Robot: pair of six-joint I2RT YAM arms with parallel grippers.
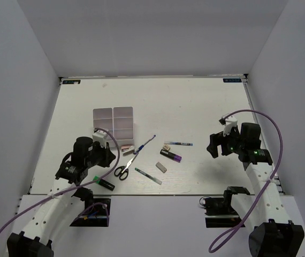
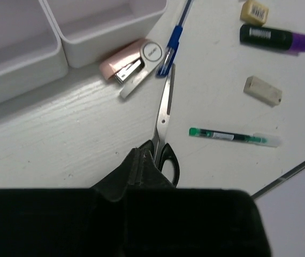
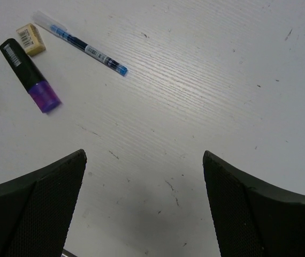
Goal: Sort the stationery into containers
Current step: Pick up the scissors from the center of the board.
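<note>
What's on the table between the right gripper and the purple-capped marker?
Nothing. The right wrist view shows bare table between the open right gripper and the purple-capped marker.

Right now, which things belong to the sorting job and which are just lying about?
Job: trays, scissors, purple marker, green marker, blue pen, blue-tipped pen, green-tipped pen, grey eraser, beige eraser, pink stapler.
Lying about: nothing.
</note>
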